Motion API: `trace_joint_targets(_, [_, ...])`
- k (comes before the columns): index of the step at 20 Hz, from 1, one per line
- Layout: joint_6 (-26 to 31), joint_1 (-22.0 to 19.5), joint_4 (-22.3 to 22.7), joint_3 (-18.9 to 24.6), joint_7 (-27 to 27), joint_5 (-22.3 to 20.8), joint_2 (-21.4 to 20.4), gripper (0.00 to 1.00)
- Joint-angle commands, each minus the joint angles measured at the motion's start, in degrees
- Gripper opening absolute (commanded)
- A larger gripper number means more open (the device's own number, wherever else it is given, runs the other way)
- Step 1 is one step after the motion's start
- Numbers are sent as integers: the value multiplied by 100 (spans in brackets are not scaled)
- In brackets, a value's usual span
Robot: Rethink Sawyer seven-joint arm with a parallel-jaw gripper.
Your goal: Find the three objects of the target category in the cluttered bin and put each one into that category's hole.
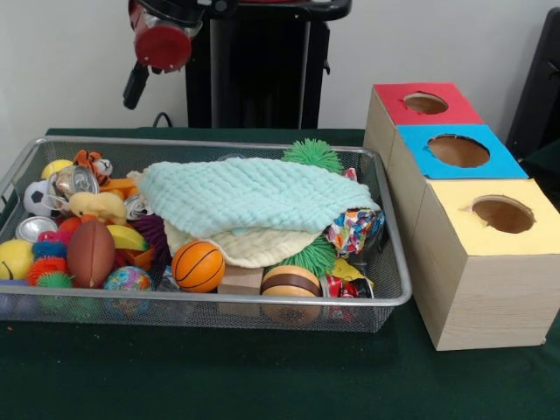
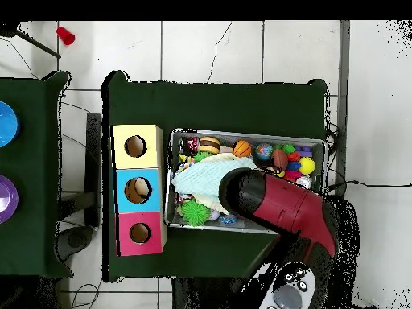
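The wire-mesh bin (image 1: 219,297) stands on the green table, full of toys; it also shows in the overhead view (image 2: 323,145). An orange striped tiger plush (image 1: 90,162) lies at its far left corner. A pale yellow plush, likely the duck (image 1: 98,206), lies just in front of it beside an orange part. A mint cloth (image 1: 254,194) over a cream cloth (image 1: 262,247) covers the bin's middle. Three boxes with holes stand beside the bin: red (image 1: 424,103), blue (image 1: 458,150), yellow (image 1: 503,214). The red and black arm (image 2: 282,209) reaches over the bin; its gripper is in view.
In the bin are a basketball (image 1: 198,266), a brown football (image 1: 90,254), shiny cans (image 1: 74,182), a soccer ball (image 1: 37,199), green spiky balls (image 1: 312,154) and wooden pieces (image 1: 290,282). The arm's red joint (image 1: 162,39) hangs high at the top left.
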Motion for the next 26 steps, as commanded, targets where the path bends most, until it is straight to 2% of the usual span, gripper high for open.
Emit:
trace_joint_targets(1, [-469,-291,247,876,331,42,495,0])
trace_joint_targets(4, [-554,-274,202,823,340,-24,570,0])
trace_joint_targets(5, [-599,-284,205,824,365,-12,591,100])
trace_joint_targets(13, [-1182,-304,199,778,532,12,764,100])
trace_joint_targets(18, [-1316,-354,144,772,523,63,870,100])
trace_joint_targets(26, [-1763,-502,-111,814,510,90,1247,100])
